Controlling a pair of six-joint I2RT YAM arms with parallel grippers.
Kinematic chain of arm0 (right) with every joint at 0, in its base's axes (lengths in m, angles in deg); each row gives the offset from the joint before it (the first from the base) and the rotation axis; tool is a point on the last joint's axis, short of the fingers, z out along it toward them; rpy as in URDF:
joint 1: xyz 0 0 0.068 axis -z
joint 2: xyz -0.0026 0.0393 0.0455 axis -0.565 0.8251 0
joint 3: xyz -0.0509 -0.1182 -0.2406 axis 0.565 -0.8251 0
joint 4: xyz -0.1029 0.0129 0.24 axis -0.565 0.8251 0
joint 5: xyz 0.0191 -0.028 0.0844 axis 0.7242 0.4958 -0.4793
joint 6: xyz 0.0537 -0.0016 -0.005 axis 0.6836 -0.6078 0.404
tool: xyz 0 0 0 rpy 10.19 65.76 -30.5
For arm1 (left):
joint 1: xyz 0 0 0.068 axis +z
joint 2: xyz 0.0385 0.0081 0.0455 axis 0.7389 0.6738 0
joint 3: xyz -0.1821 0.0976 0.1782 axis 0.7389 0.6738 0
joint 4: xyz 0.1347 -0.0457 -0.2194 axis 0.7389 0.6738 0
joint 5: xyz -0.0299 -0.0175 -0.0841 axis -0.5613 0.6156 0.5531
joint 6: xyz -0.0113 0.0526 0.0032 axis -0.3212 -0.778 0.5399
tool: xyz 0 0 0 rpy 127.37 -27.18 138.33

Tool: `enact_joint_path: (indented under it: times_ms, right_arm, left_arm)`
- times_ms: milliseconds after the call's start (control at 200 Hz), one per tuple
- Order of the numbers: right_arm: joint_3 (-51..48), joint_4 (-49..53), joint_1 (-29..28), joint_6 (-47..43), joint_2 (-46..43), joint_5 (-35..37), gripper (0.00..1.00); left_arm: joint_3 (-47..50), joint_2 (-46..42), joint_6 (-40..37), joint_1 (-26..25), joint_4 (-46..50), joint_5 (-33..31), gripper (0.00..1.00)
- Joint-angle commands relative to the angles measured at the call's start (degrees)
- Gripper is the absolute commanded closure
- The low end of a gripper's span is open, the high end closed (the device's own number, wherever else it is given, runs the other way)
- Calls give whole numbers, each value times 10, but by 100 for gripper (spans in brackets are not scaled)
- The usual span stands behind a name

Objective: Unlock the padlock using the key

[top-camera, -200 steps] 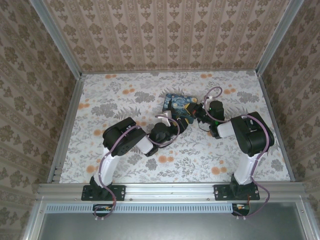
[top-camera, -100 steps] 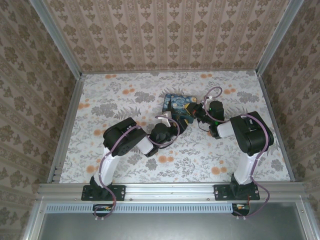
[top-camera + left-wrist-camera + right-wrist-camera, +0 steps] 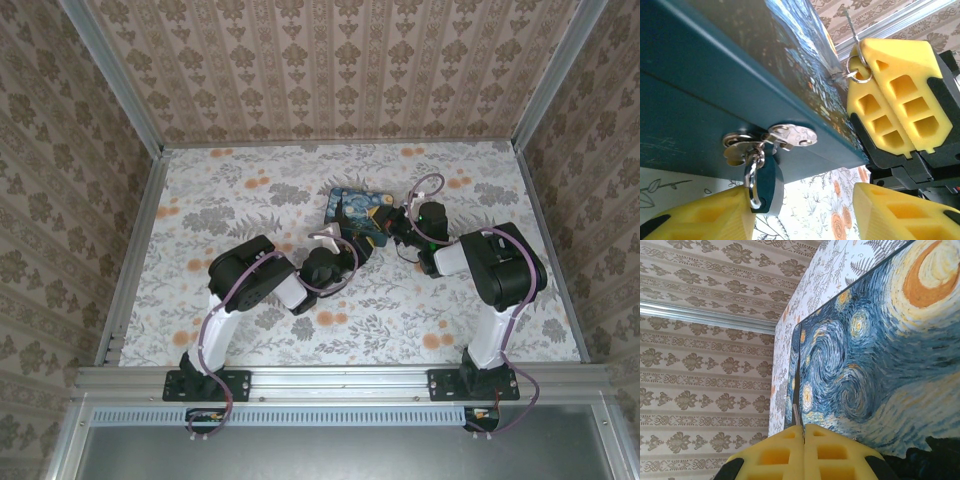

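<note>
Lining up for the key insert is where I reckon we are, since nothing's unlocked yet. The padlock (image 3: pixel 766 186) hangs by its shackle from the metal hasp (image 3: pixel 790 136) on the teal near wall of the painted box (image 3: pixel 358 207), the wall facing my arm bases. My left pincer (image 3: pixel 805 205) sits right at that wall with its fingers apart. One yellow finger is touching or just beside the padlock body and the other is well off to the opposite side, so it's bracketing the lock, not clamping it. My right pincer (image 3: pixel 804 428) is closed on the key (image 3: pixel 796 416), a thin metal sliver poking out between the tips. It's at the box's right-hand corner, with the keyring (image 3: pixel 858 70) sticking out beside the fingers.

Next move, as I see it: the left pincer pinches the padlock body so it can't swing, then the right one brings the key round from the box's corner to the keyhole. I can't make out the keyhole on any camera, so I can't tell which way it faces.

Room is tight. Both pincers crowd the same near wall of the box, close to each other. The desk (image 3: pixel 250 190) to the left of the box and behind it is open, and the enclosure walls are well away from the box.
</note>
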Motion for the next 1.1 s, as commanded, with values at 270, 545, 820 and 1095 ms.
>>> enact_joint_path:
  times_ms: [270, 545, 820, 1095]
  right_arm:
    - [-18, 43, -3, 3, 28, -2, 100]
    - [-19, 41, -3, 4, 30, -2, 100]
    - [-18, 39, -3, 6, 31, -3, 100]
    - [-17, 41, -3, 3, 35, -5, 100]
  left_arm:
    - [14, 31, 10, 7, 65, -31, 55]
    - [8, 42, 14, 11, 61, -36, 62]
    - [8, 45, 13, 19, 57, -35, 71]
    - [-3, 56, 10, 19, 59, -25, 69]
